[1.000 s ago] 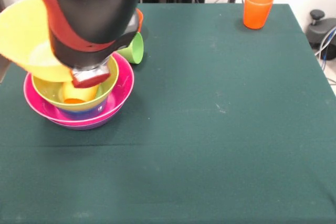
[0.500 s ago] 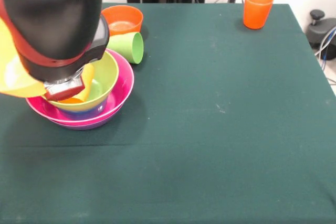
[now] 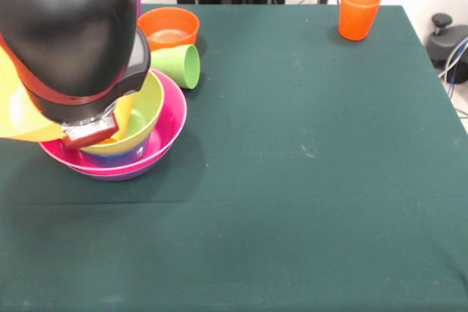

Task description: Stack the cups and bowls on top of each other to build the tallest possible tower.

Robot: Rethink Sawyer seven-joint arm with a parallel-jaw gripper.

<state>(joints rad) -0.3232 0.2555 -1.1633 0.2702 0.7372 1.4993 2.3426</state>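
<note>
Red-black arm (image 3: 69,34) low at left, pincer hidden

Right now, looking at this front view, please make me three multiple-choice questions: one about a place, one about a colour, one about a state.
1. Where does the orange cup stand?
A. inside the pile of bowls
B. alone at the table's far right corner
C. beside the orange bowl

2. What colour is the widest rim that shows in the tower?
A. pink
B. white
C. black

3. How does the light green cup lie?
A. upright, mouth up
B. upside down
C. on its side, mouth toward the right

Answers:
1. B, since it stands by itself at the far right of the green table, far from the bowls.
2. A, since the pink bowl has the broadest rim around the light green bowl.
3. C, since its open mouth faces sideways, next to the orange bowl.
</note>
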